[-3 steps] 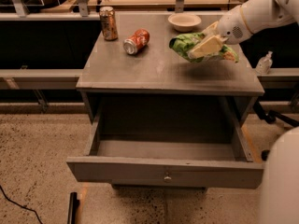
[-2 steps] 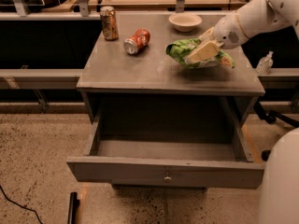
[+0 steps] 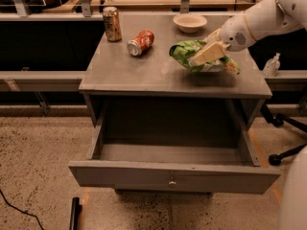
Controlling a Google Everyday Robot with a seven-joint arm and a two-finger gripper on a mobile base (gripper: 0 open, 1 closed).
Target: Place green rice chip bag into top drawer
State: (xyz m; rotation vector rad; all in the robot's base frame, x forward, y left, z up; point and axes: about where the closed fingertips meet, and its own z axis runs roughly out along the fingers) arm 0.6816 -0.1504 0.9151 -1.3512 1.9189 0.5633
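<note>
The green rice chip bag (image 3: pixel 188 53) is crinkled bright green foil and is held just above the right half of the grey cabinet top (image 3: pixel 139 73). My gripper (image 3: pixel 205 55) comes in from the upper right on a white arm and is shut on the green rice chip bag, its tan fingers (image 3: pixel 207 54) across the bag's middle. The top drawer (image 3: pixel 172 174) is pulled wide open below the cabinet top. Its grey inside shows nothing in it, and its front panel carries a small round knob (image 3: pixel 171 182).
A red-orange soda can (image 3: pixel 140 42) lies on its side on the cabinet top, an upright brown can (image 3: pixel 112 24) stands at the back left, and a white bowl (image 3: pixel 190 22) at the back. A small bottle (image 3: pixel 271 64) stands to the right. My white body (image 3: pixel 293 195) fills the lower right.
My gripper has carried the green rice chip bag a little to the left over the cabinet top. The drawer and the cans have not moved.
</note>
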